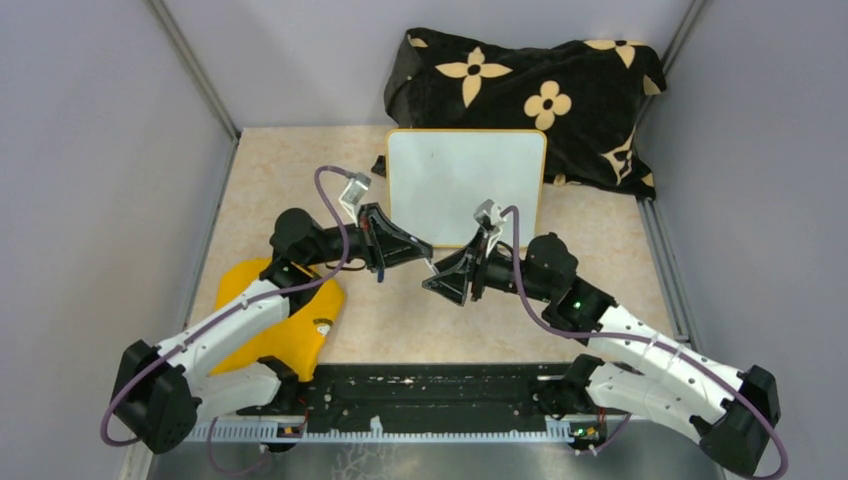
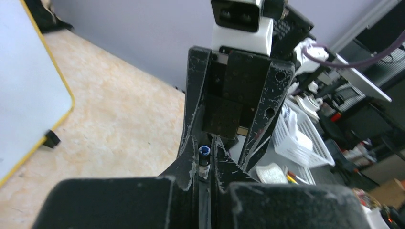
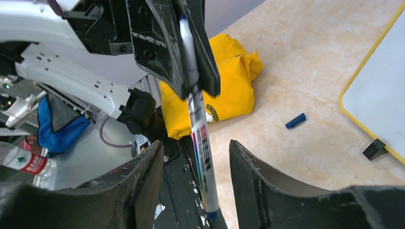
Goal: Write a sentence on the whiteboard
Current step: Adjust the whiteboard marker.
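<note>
beige tabletop (image 1: 290, 170); whiteboard (image 1: 465, 185) sits long axis left to right

Table (image 1: 600, 290): beige marbled top, carrying everything below.
Whiteboard (image 1: 465, 185): sitting at the far middle, resting on small black feet.
Cloth (image 1: 560, 95): black and flowered, lying bunched behind the whiteboard and spreading to its right.
Yellow garment (image 1: 290, 335): lying crumpled well in front of the whiteboard, to its left.
Cap (image 3: 295, 120): small and blue, lying near one whiteboard foot (image 3: 375, 149), not touching it.
</note>
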`<action>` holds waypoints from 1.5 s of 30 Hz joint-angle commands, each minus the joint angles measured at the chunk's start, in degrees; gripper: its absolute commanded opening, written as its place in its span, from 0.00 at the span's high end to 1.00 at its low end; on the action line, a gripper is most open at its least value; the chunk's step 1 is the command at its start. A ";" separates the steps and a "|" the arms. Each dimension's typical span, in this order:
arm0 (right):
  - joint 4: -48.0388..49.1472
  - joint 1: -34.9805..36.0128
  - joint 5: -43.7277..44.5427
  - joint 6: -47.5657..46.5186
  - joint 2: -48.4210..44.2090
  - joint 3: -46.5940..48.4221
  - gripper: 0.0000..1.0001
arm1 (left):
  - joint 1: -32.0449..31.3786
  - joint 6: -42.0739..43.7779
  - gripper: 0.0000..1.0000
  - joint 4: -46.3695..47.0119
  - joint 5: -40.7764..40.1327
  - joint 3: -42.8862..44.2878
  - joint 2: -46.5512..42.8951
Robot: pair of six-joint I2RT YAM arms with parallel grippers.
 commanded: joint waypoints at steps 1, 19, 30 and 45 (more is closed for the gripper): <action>2.27 0.45 3.61 2.23 -3.73 2.42 0.46 | -0.05 -1.01 1.00 3.51 -9.01 -0.25 -3.71; 29.93 0.29 16.75 18.29 -2.98 -1.91 0.45 | -0.08 -24.79 1.00 25.45 -22.50 -1.45 -1.66; 36.33 -0.26 16.75 22.29 2.73 1.08 0.50 | -0.21 -30.23 1.00 26.24 -27.99 -3.83 -1.38; 36.02 -0.24 16.81 24.67 4.84 2.19 0.69 | -0.86 -27.83 1.00 20.61 -32.11 -4.09 -3.01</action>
